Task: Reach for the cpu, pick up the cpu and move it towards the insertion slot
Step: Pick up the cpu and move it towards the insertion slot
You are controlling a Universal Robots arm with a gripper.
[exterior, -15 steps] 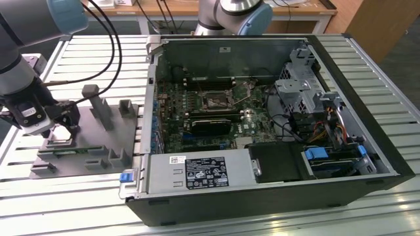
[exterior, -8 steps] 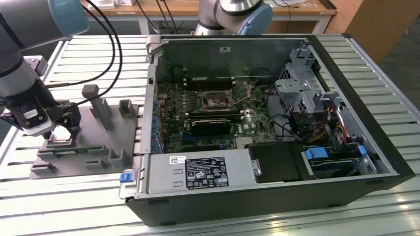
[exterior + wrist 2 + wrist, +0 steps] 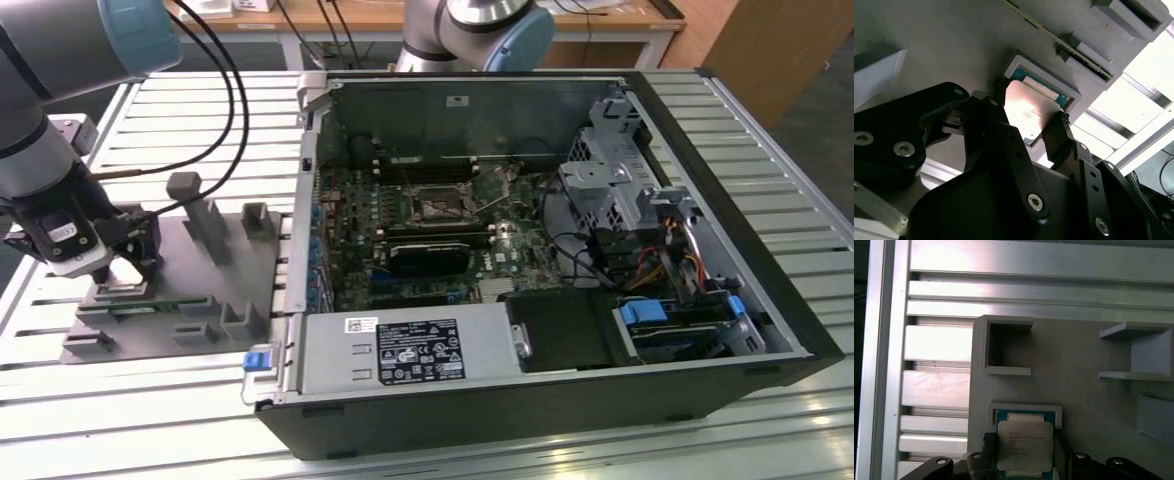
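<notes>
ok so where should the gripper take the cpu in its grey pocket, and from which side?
By two opposite edges, coming straight down from above. The cpu is thin and lies flat in a shallow framed pocket of the grey fixture, so its top offers nothing to pinch and a sideways approach would likely hit the rim.

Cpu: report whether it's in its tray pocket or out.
Cannot tell: seated or barely raised. In the first wrist view the cpu lies over its pocket in the grey tray.
</notes>
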